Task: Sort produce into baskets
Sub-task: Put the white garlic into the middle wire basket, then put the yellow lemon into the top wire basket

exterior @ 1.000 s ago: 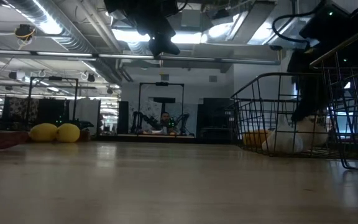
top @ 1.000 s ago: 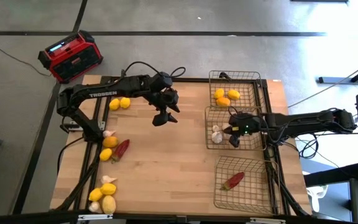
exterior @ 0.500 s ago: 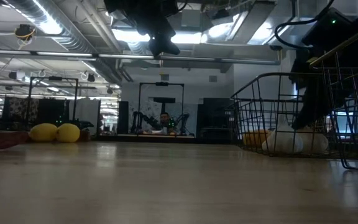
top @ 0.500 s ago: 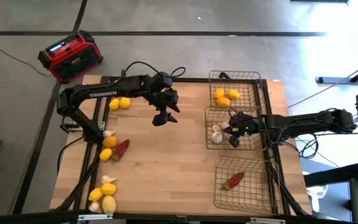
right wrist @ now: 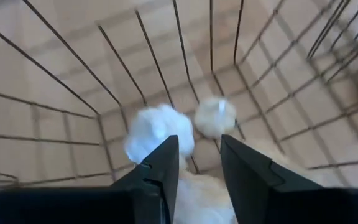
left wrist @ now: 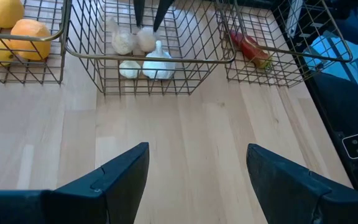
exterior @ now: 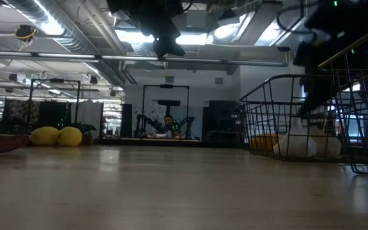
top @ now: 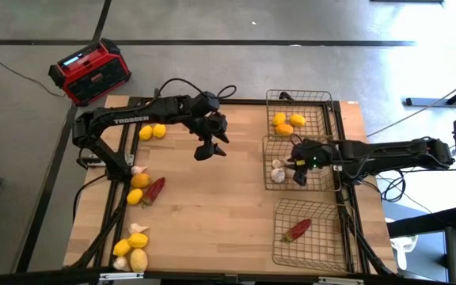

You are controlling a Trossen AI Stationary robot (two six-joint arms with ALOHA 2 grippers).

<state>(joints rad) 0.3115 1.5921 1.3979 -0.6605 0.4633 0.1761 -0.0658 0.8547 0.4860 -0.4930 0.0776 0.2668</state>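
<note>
Three wire baskets stand in a row at the table's right. The far basket [top: 317,101] holds lemons [top: 288,123], the middle basket [top: 324,179] holds garlic bulbs [top: 277,171], and the near basket [top: 323,207] holds a red chili [top: 297,229]. My right gripper [top: 298,177] hangs over the middle basket, just above the garlic [right wrist: 157,132], its fingers slightly apart and empty. My left gripper [top: 205,150] is open and empty, raised over the table's middle [left wrist: 197,165]. Loose lemons [top: 152,131], garlic [top: 138,169] and a chili [top: 155,188] lie along the table's left side.
A red-and-black radio [top: 90,70] sits on the floor beyond the far left corner. More lemons and garlic [top: 131,247] lie at the near left corner. Bare wood [top: 228,206] spreads between the left-side produce and the baskets. Black frame rails run along both sides.
My right gripper has risen a little out of the middle basket, away from the garlic bulbs, which stay on the basket's floor.
</note>
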